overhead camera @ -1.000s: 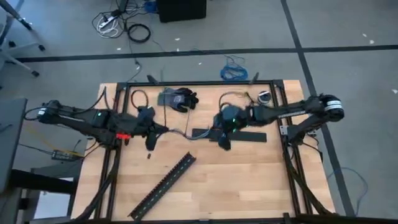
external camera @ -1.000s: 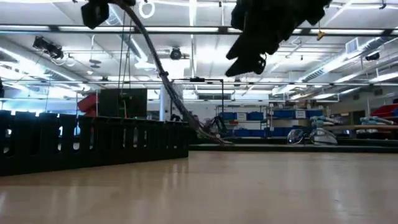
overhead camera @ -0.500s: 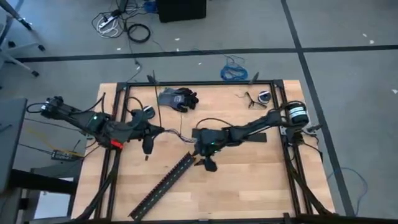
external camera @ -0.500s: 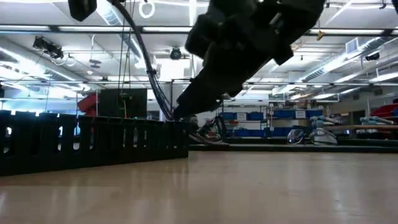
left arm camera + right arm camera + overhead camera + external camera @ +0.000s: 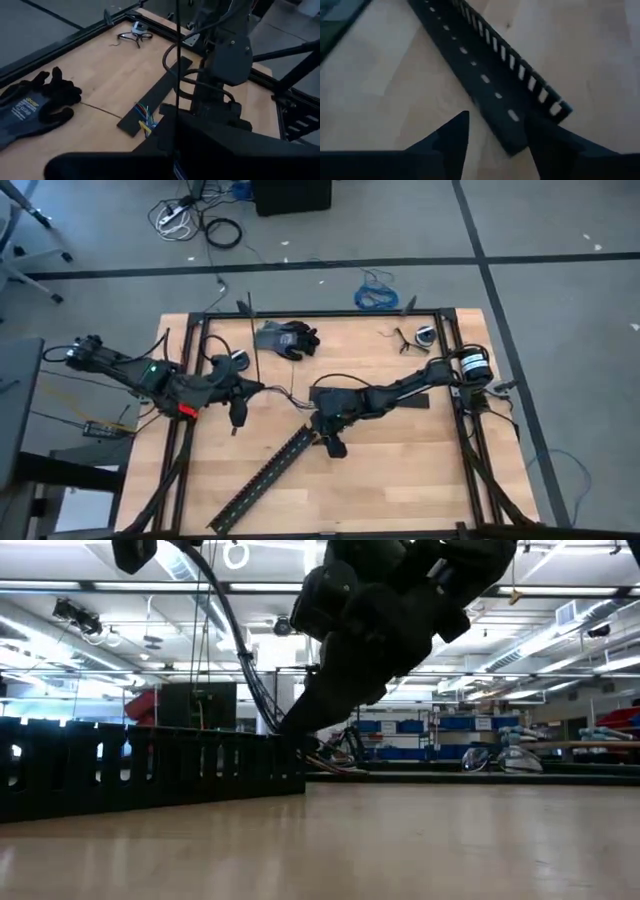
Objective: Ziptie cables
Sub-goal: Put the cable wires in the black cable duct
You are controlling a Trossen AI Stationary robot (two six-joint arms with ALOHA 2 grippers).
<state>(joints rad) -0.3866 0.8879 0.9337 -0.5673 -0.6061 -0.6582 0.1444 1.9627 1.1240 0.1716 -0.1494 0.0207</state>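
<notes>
a wooden worktop (image 5: 400, 470) inside a black metal frame, seen from above. the right gripper (image 5: 331, 442) reaches low across the middle to the near end of a long black slotted cable duct (image 5: 262, 479), which lies diagonally towards the front left. in the right wrist view its fingers (image 5: 451, 135) are spread, one on each side of the duct's end, not yet touching it; this looks like lining up to grasp or shift the duct so it can receive wires.

the left gripper (image 5: 237, 412) hovers left of centre, pointing right across the table; its fingers are closed on the cables. the cables (image 5: 283, 393), a thin loose bundle, run from between the left gripper's fingers towards a flat black strip (image 5: 155, 95); their coloured ends (image 5: 144, 112) lie at that strip's end, probably kept there ready for bundling.

a black work glove (image 5: 286, 338) and a pair of safety glasses (image 5: 415, 337) lie at the back, well apart from the work. no ziptie can be made out.
</notes>
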